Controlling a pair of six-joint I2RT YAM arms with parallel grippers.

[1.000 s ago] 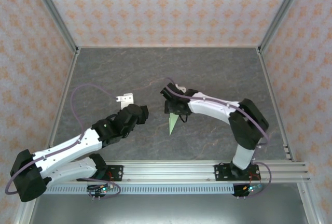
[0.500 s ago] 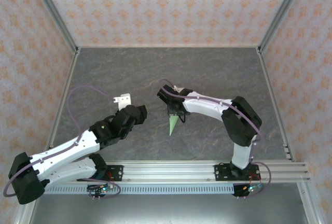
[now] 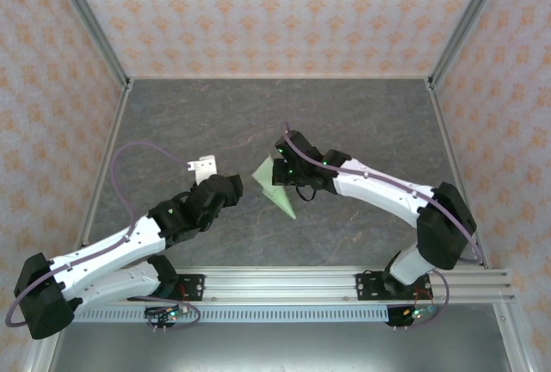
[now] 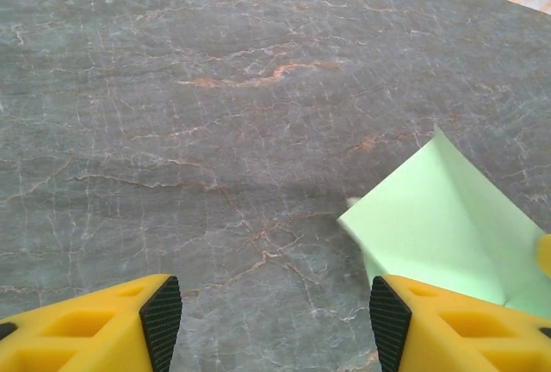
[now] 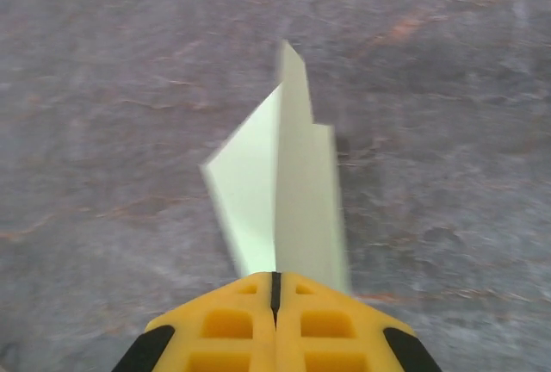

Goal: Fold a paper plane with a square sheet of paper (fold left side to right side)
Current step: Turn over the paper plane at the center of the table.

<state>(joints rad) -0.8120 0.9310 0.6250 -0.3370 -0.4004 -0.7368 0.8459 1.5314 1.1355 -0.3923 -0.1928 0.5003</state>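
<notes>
The square sheet of paper is folded into a pale green paper plane with a sharp point, in the middle of the grey table. My right gripper is shut on its rear end. In the right wrist view the plane sticks out forward from the closed right gripper, one wing flaring to the left. My left gripper is open just left of the plane and apart from it. In the left wrist view the green paper lies beyond the right finger; nothing is between the jaws of the left gripper.
Patterned walls close in the table on three sides. An aluminium rail carrying both arm bases runs along the near edge. Purple cables loop off the arms. A small white bracket sits beside the left wrist.
The right gripper has shut on the plane and swung it, so the paper now fans out to the left. The right elbow has moved out to the right. The left arm has barely moved.
</notes>
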